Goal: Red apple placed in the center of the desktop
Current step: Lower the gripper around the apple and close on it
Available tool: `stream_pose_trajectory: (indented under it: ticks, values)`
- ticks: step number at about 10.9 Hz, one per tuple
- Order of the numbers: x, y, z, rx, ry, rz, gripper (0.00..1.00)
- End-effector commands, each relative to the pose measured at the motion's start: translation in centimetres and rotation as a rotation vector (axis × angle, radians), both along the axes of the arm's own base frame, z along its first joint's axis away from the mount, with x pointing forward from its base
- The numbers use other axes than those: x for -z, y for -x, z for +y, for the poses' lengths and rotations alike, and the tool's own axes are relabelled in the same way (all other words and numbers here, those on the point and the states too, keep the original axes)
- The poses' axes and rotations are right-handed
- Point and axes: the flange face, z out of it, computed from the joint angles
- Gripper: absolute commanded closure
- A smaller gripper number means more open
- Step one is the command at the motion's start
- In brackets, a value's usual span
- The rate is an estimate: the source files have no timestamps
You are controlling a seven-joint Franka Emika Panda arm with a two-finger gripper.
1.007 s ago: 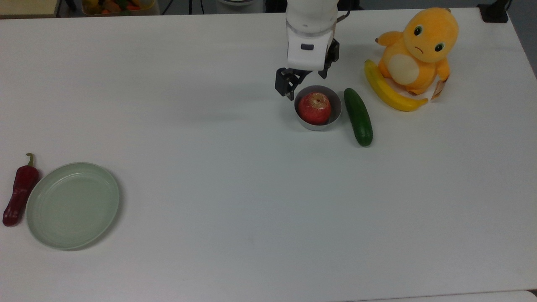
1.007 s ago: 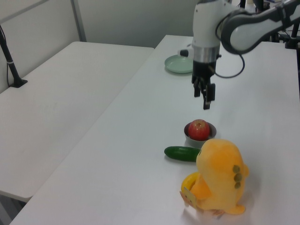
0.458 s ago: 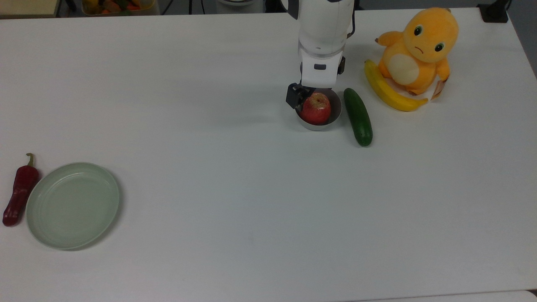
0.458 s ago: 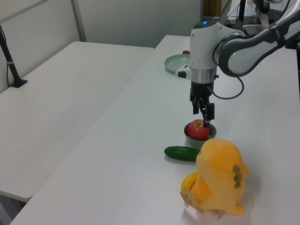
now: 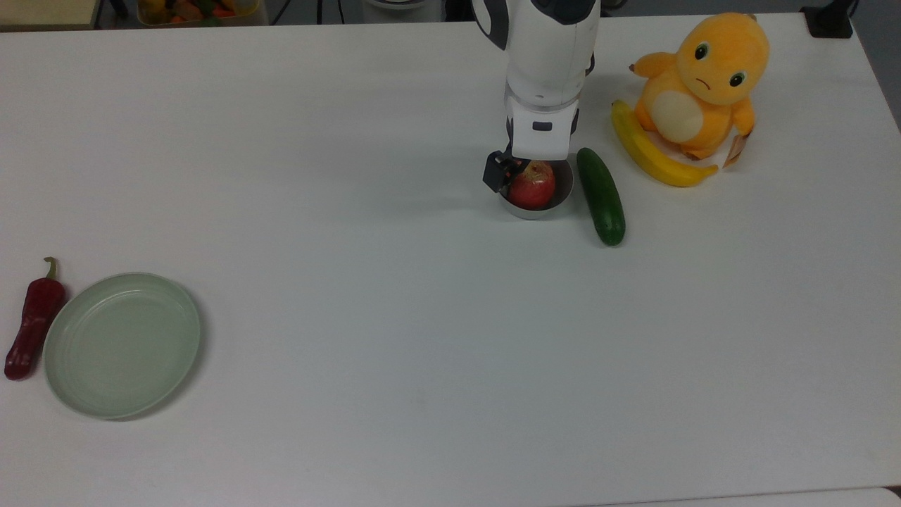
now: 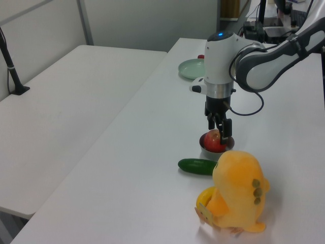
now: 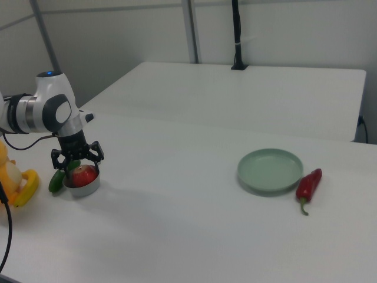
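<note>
desktop point(image 5: 394, 282) matte white, flat | plush toy point(image 5: 700, 84) orange, fuzzy, far right in the top view | plate point(image 5: 121, 345) pale green, round | gripper point(image 5: 528, 176) lower than 1 s ago, fingers spread astride apple, not clamped | red apple point(image 5: 533, 187) speckled, sits in small grey metal bowl point(image 5: 535, 209), right of centre in the top view

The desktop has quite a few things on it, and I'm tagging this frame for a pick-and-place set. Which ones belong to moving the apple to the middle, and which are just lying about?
Part of the job:
- red apple, sitting in the small grey bowl
- gripper, open, fingers either side of the apple
- desktop

Just lying about:
- cucumber
- banana
- orange plush toy
- green plate
- red chili pepper
</note>
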Motion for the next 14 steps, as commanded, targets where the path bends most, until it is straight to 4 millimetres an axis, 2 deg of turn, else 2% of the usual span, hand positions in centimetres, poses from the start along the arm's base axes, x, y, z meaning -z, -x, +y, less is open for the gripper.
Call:
stream_pose_trajectory:
  ticks: [1, 3, 5, 6, 8, 9, 14]
  values:
    - [0.3, 0.4, 0.3, -0.012, 0.009, -0.02, 0.0]
    - [0.4, 0.4, 0.3, -0.017, 0.016, -0.022, 0.11]
    - [0.4, 0.4, 0.3, -0.02, 0.02, -0.022, 0.32]
    - [0.4, 0.4, 0.3, -0.02, 0.02, -0.02, 0.48]
    - [0.4, 0.5, 0.4, -0.021, 0.021, -0.019, 0.92]
    - [0.4, 0.5, 0.3, -0.021, 0.021, -0.018, 1.0]
    - [-0.7, 0.6, 0.3, -0.004, 0.025, -0.015, 1.0]
